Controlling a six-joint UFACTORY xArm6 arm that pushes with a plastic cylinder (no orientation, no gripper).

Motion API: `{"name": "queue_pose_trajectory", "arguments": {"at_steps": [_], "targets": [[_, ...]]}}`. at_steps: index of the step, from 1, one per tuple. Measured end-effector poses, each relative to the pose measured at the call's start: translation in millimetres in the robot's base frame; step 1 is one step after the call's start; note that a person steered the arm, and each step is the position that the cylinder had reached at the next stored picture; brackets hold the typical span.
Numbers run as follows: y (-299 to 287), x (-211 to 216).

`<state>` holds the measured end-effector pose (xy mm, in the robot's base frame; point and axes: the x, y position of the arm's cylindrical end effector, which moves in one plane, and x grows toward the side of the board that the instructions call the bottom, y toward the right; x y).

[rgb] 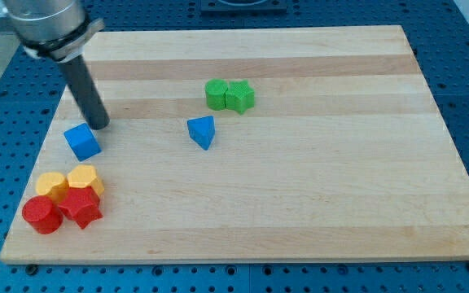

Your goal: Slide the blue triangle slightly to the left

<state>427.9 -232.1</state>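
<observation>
1. My tip (100,125), the end effector, is a bare rod with nothing to open or clench; it grasps nothing and stands just behind the blue cube (81,142).
2. The blue triangle (203,132) lies mid-tabletop (316,203), untouched.
3. Approach step, I judge: next, circle to the triangle's right side and nudge it left.

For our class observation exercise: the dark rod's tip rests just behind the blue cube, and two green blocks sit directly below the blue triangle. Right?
Not quite. The camera view shows the two green blocks above the blue triangle, toward the view's top. My tip does rest just behind the blue cube.
</observation>
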Motion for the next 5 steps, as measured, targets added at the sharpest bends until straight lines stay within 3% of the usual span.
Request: {"name": "queue_pose_trajectory", "arguments": {"at_steps": [2, 4, 5], "targets": [[-2.5, 55.5], [59.9, 20.1], [113.3, 30.3]]}}
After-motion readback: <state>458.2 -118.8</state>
